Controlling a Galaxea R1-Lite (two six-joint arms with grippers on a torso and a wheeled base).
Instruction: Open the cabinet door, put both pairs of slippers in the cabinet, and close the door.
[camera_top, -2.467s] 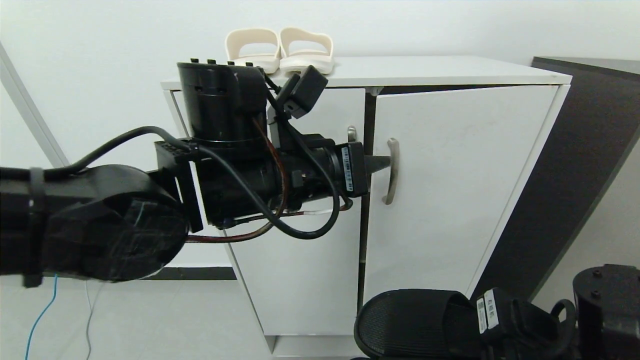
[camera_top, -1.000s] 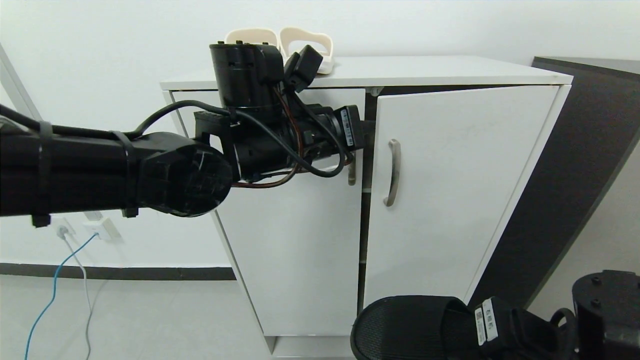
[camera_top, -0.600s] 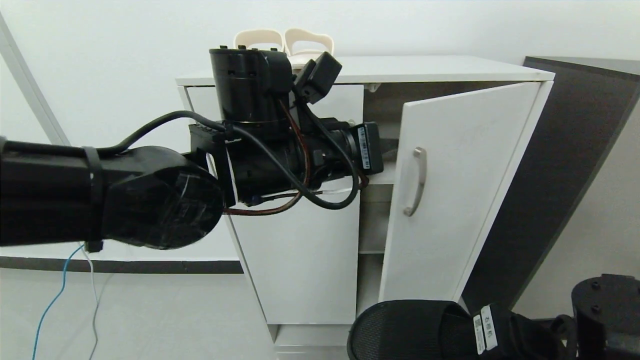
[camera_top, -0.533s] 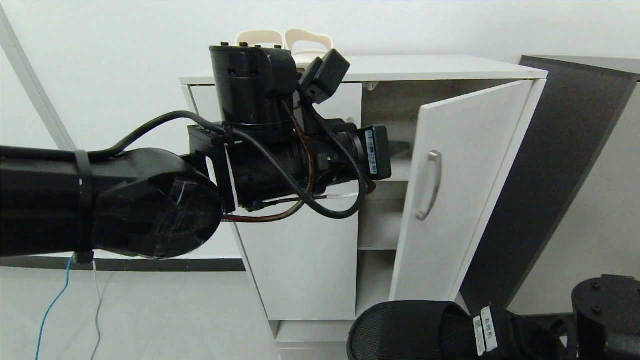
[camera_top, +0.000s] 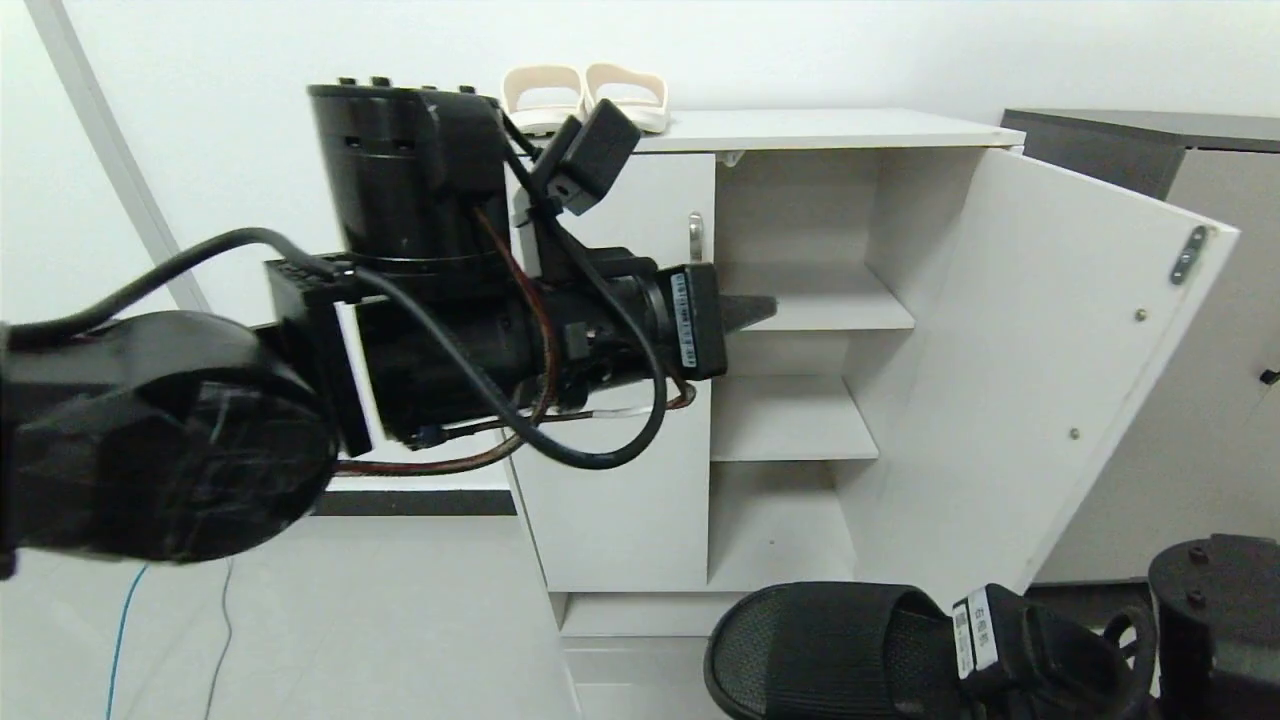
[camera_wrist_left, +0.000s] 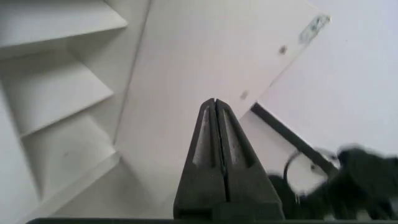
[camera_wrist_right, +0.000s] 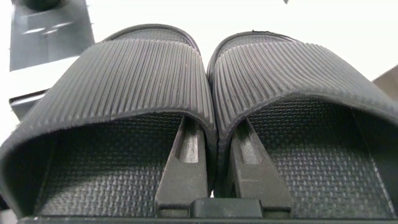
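1. Door (camera_top: 1040, 380) of the white cabinet (camera_top: 830, 128) stands wide open, its inner face and the shelves (camera_top: 790, 420) showing; cream slippers (camera_top: 585, 95) sit on top.
2. Left gripper (camera_top: 750, 312), jaws pressed together, points level at the open compartment.
3. Right gripper (camera_wrist_right: 216, 127), low near the cabinet's foot, pinches the black slippers (camera_top: 830, 650) by their adjoining straps.

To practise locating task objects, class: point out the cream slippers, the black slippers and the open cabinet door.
cream slippers (camera_top: 627, 75), head view, strap of one slipper.
black slippers (camera_wrist_right: 137, 81), right wrist view, ribbed strap of one slipper.
open cabinet door (camera_top: 1040, 370), head view, its inner face.
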